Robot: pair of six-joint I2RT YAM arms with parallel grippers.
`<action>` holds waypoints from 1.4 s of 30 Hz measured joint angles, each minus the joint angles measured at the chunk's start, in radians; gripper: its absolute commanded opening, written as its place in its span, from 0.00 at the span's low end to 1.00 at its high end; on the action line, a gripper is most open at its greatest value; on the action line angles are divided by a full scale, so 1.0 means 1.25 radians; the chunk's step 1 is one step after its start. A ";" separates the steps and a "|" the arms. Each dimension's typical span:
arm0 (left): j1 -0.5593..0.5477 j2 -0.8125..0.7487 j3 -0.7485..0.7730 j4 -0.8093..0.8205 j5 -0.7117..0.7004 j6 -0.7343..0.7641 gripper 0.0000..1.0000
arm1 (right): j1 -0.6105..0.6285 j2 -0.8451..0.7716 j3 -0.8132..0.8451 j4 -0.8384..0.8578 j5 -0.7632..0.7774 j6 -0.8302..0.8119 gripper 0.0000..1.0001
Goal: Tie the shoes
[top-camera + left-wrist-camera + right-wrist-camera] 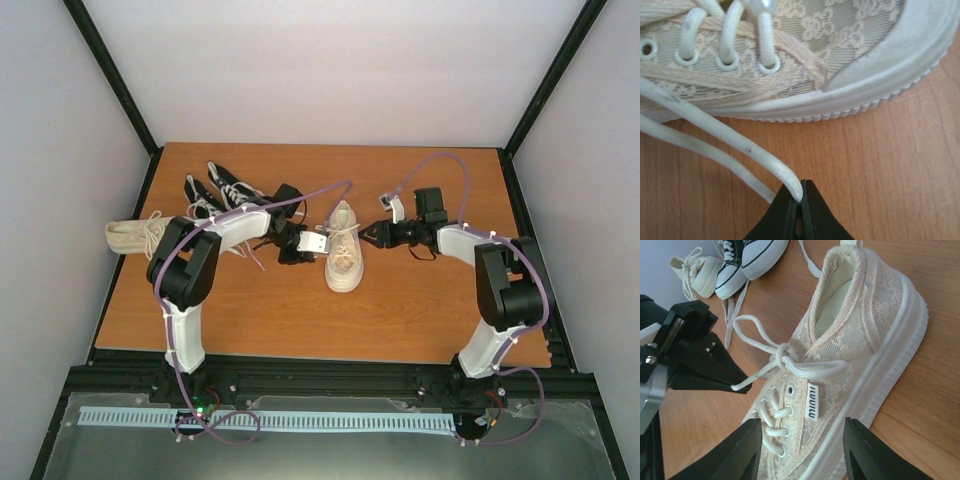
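Note:
A cream lace sneaker (344, 255) stands mid-table, toe toward me. Its pale laces are knotted (782, 357) with a loop on each side. My left gripper (318, 243) is at the shoe's left side, shut on the free end of one lace (740, 145); its tips (801, 197) pinch the lace end just above the wood. It also shows in the right wrist view (732, 387). My right gripper (372, 235) is open and empty at the shoe's right side, its fingers (752, 440) spread level with the knot.
A second cream sneaker (130, 236) lies at the table's left edge. Two black sneakers (235, 190) with white toe caps and loose laces lie at the back left, behind my left arm. They also show in the right wrist view (762, 252).

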 measured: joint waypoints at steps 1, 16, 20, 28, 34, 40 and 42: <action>-0.002 0.000 0.000 -0.006 0.002 0.004 0.01 | 0.000 0.004 0.000 0.006 0.001 0.006 0.50; -0.023 0.000 -0.012 -0.048 0.022 0.023 0.34 | 0.002 0.078 0.050 0.102 -0.020 0.063 0.61; -0.007 -0.002 -0.006 -0.074 0.038 0.024 0.61 | 0.004 0.098 0.078 0.115 -0.019 0.070 0.62; 0.041 -0.007 0.072 -0.043 0.059 -0.133 0.99 | 0.048 0.143 0.136 0.096 0.002 0.051 0.57; 0.034 0.006 0.129 0.060 0.047 -0.245 0.88 | 0.058 0.143 0.138 0.076 0.008 0.038 0.54; 0.029 0.039 0.137 0.091 0.042 -0.268 0.37 | 0.058 0.143 0.140 0.056 0.013 0.023 0.27; 0.029 0.044 0.137 0.092 0.042 -0.265 0.22 | 0.058 0.143 0.141 0.053 0.016 0.014 0.19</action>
